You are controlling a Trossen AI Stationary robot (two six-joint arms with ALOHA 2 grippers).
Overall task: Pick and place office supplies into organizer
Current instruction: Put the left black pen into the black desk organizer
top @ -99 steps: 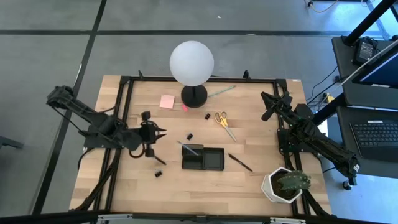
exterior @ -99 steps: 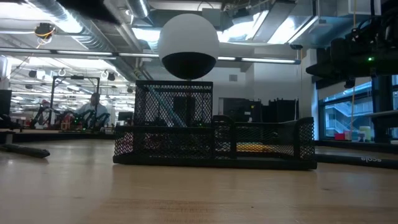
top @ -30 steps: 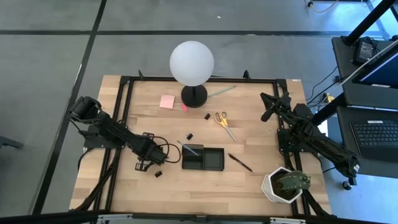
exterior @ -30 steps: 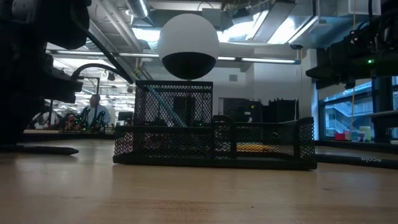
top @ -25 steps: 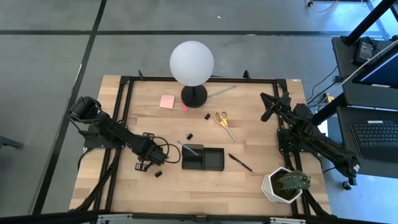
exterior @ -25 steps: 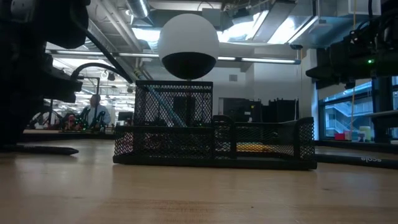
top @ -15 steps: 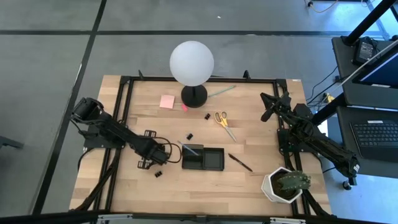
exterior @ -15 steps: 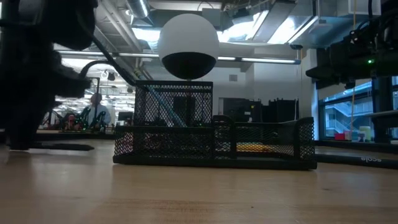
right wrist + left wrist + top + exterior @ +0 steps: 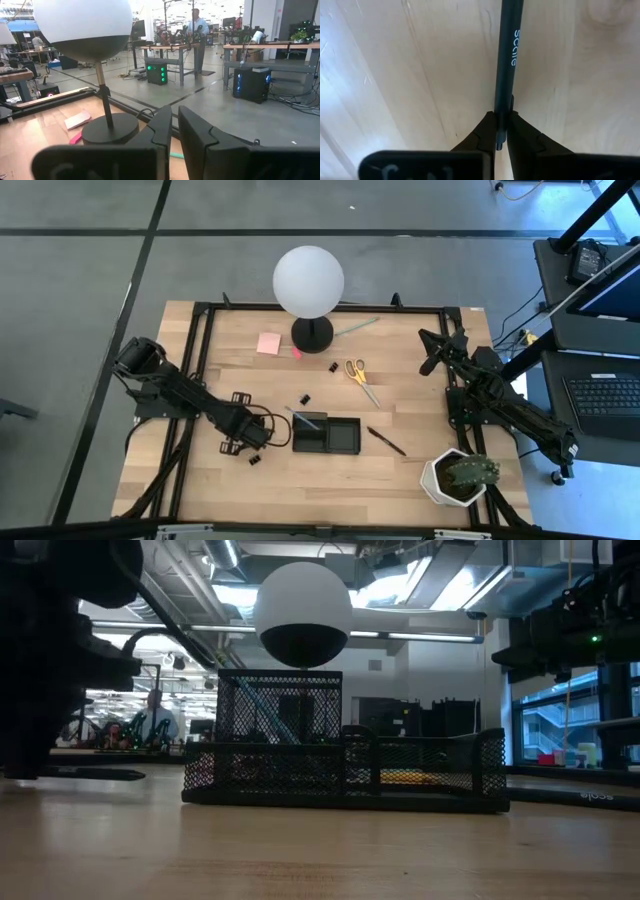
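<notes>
One pen (image 9: pixel 506 55) in hand | our left gripper (image 9: pixel 502 131) has pinched it flat on the table, just left of the organizer (image 9: pixel 327 434) | next we lift and carry it over a compartment | right gripper (image 9: pixel 173 131) waits, fingers together.

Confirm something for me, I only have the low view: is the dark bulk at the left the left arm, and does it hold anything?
Observer: Yes. The left wrist view shows the left gripper shut on a dark pen, low over the wood.
Operator: Where is that relative to the organizer?
Observer: From above, it is just to the left of the organizer, not touching it.
Operator: And the right arm?
Observer: The right gripper waits raised near the table's right edge, facing the lamp, shut and holding nothing.
</notes>
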